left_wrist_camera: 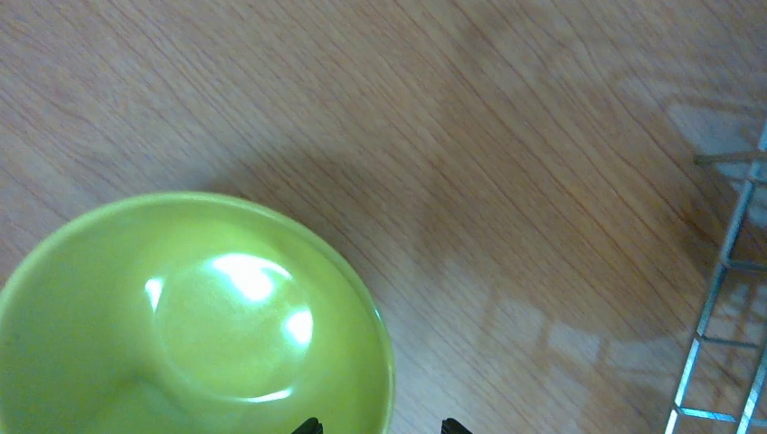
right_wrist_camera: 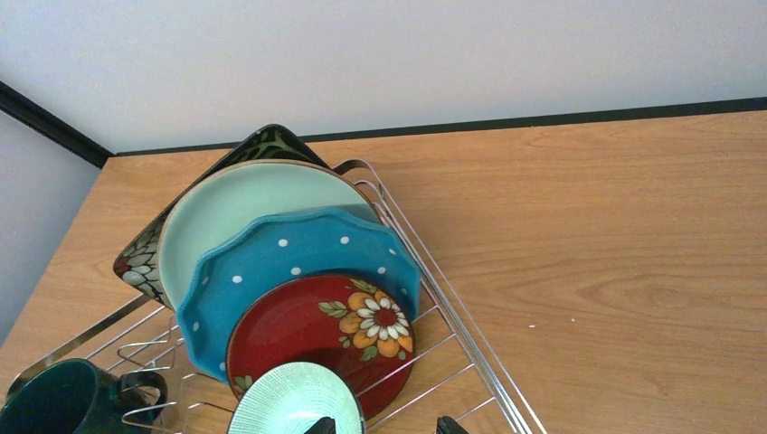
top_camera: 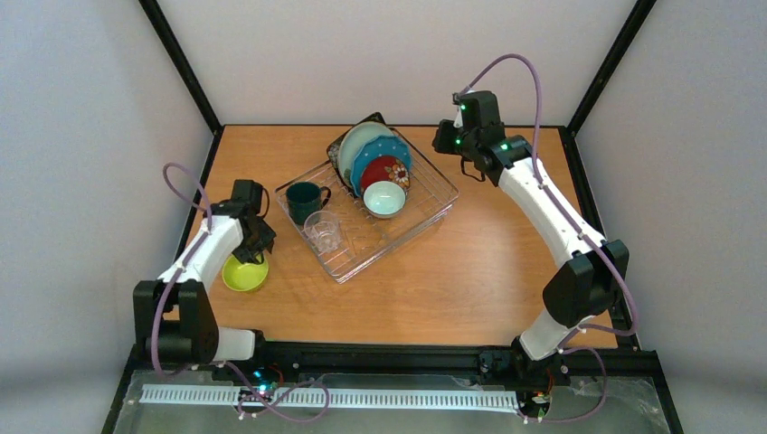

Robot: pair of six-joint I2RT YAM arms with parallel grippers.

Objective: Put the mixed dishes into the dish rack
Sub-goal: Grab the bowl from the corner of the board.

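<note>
**Locating the one dish outside the rack: yellow-green bowl, left side**

Seven dishes are counted in the dish rack (top_camera: 362, 258). The black square floral plate (right_wrist_camera: 262, 143), pale mint plate (right_wrist_camera: 244, 203), blue dotted plate (right_wrist_camera: 289, 253) and small red floral plate (right_wrist_camera: 307, 325) stand on edge in a row. The mint bowl (right_wrist_camera: 294, 398) is propped in front of them. The dark green mug (top_camera: 305, 199) and clear glass cup (top_camera: 323, 229) stand at the rack's left end.

Only the yellow-green bowl (top_camera: 242, 274) is found on the surface (top_camera: 488, 262), upright, just beside the rack's near-left corner and apart from it.

Key relation: the left gripper (top_camera: 258, 246) is held directly over the bowl's rack-side rim. In the left wrist view the two fingertips are seen spread, with that stretch of rim lying between them. One tip is over the inside of the bowl and one over the outside. Contact cannot be confirmed, so the jaws are recorded as open and nothing as gripped. The bowl is round, so no long axis has to be matched; only the rim section matters.

The right gripper (top_camera: 445, 140) is raised beyond the rack's far-right end, jaws apart and empty, well away from the bowl. The left arm is clearly the nearer one.

Judgement: a short descent and a pinch on the rim are called for. A carry to the right follows, toward the free wire in the rack's near half, beside the cup.
</note>
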